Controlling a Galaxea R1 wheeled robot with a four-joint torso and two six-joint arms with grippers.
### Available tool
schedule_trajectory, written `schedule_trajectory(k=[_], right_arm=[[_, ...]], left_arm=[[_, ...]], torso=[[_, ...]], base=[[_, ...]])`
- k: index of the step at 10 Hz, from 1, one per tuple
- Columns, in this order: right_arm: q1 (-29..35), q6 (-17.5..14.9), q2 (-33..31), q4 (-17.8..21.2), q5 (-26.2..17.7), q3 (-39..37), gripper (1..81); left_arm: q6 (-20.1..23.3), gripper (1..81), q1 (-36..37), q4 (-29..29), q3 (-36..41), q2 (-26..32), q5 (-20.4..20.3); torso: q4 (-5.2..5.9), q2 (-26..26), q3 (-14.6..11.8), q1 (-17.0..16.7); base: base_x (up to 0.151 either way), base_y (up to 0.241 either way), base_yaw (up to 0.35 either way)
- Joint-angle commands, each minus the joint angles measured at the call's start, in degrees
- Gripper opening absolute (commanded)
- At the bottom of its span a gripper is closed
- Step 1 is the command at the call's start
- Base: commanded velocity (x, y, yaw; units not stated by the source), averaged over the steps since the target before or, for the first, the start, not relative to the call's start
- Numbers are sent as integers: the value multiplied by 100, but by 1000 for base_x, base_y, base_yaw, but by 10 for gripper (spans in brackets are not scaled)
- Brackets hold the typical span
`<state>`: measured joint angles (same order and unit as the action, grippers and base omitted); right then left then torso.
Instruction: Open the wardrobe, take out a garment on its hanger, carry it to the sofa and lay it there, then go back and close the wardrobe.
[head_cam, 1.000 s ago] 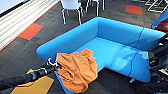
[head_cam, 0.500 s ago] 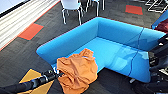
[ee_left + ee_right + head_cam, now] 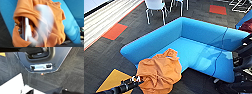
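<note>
Left end effector (image 3: 137, 79) at sofa (image 3: 159, 37) front, grip state not discernible under rust-orange shirt (image 3: 159, 72); shirt draped over seat edge; carry done, release and wardrobe closing pending

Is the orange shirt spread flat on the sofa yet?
No. The garment hangs bunched at the left arm's end, draped over the sofa's front edge.

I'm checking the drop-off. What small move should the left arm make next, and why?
Probably reach a little further over the sofa: the shirt hangs bunched at the seat's front edge, partly past it, so lowering here might let it slide off.
</note>
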<state>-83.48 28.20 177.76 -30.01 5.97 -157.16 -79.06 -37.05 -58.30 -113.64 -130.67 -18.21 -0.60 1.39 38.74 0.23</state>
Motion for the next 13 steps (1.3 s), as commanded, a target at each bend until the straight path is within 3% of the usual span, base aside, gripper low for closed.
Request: schedule_trajectory(k=[1,5,9,11,12,13], right_arm=[[-218,2,78,-5,-395,37,811],[-227,2,78,-5,-395,29,811],[-191,37,78,-5,-386,11,811],[-183,37,69,-5,-378,11,811],[-191,46,69,-5,-386,11,811],[-217,37,60,-5,-369,11,811]], left_arm=[[417,811,-798,-6,-1336,-214,-262],[479,811,-2222,-147,-3876,-1401,-1475],[479,811,-3471,-1401,-5396,-2577,-1519],[496,811,-3823,-2053,-5458,-2807,-1484],[532,811,-3990,-2195,-5476,-2939,-1413],[618,811,-4139,-2204,-5476,-3052,-1300]], torso=[[0,0,0,0],[0,2,0,-2],[0,2,0,-2],[0,2,0,-7],[0,4,-466,-9],[0,4,-563,-9]], base=[[0,0,0],[0,0,0],[0,0,0],[0,0,0],[0,0,0],[0,0,0]])
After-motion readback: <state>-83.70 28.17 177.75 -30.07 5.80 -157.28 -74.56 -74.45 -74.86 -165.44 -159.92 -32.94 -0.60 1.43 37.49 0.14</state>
